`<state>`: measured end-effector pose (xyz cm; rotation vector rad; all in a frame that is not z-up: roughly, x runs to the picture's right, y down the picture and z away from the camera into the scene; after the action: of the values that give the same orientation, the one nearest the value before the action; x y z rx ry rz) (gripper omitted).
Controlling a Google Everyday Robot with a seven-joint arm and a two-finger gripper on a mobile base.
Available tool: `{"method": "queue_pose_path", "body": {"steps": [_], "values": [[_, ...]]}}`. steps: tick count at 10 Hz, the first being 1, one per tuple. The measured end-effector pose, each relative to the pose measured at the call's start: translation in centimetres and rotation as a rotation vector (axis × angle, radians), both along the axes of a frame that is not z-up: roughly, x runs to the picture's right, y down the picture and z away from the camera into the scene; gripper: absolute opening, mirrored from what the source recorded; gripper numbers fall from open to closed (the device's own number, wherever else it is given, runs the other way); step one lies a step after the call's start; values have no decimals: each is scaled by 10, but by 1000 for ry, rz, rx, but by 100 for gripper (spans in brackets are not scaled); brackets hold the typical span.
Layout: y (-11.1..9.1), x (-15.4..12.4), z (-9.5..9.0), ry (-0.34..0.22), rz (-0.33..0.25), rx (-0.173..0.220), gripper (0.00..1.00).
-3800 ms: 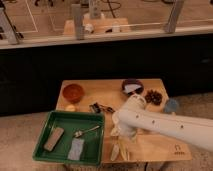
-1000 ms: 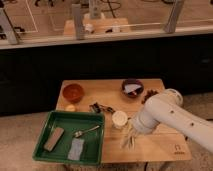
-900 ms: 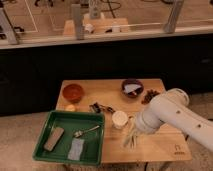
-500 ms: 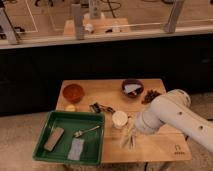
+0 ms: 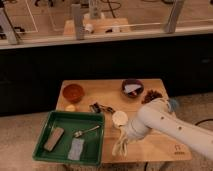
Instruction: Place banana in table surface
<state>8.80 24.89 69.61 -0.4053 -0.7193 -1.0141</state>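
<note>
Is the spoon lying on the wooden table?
No. The spoon lies inside the green tray, left of the gripper that is over the table.

banana point(image 5: 120, 145): small, pale cream-yellow, near the counter's front edge, just below the hand
counter point(image 5: 160, 148): light tan wooden rectangle, small dark logo at its front right corner
hand point(image 5: 125, 136): low over the counter, at the banana's upper end

Arm swung leftward; hand point(image 5: 126, 137) lower, at banana point(image 5: 120, 145).
</note>
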Motion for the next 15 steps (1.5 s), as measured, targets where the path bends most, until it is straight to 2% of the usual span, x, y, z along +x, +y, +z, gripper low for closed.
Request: {"method": "queue_pose_path", "body": {"steps": [4, 6, 9, 12, 13, 15], "values": [[20, -5, 18, -5, 5, -50, 10], [30, -7, 30, -1, 14, -76, 16], [40, -4, 41, 3, 35, -87, 45], [49, -2, 49, 9, 28, -95, 75], [49, -3, 50, 7, 25, -95, 79], [47, -2, 49, 2, 36, -86, 80]]}}
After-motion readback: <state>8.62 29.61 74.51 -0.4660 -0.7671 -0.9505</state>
